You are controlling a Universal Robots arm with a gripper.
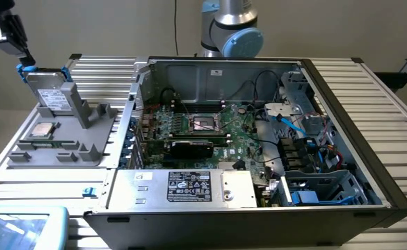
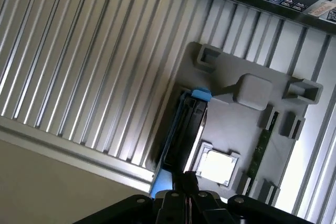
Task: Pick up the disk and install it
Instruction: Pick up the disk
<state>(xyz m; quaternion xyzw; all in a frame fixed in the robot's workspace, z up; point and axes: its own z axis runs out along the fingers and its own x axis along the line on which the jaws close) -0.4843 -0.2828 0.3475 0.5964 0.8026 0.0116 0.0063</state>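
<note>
The disk (image 1: 50,97) stands on edge in a slot of the grey holder (image 1: 85,141) at the exterior view's left, its white label facing the camera and blue carrier tabs at both upper corners. My gripper (image 1: 26,61) hangs just over the upper corner farther to the left, its tip at the blue tab. In the wrist view I look down along the thin top edge of the disk (image 2: 184,129), with the gripper (image 2: 188,182) at the near end of that edge beside a blue tab.
A small silver CPU chip (image 1: 43,130) lies on the holder beside the disk. The open computer case (image 1: 210,78) fills the middle, with a silver box (image 1: 182,187) in front and a drive cage (image 1: 315,190) at the right. The table is ribbed metal.
</note>
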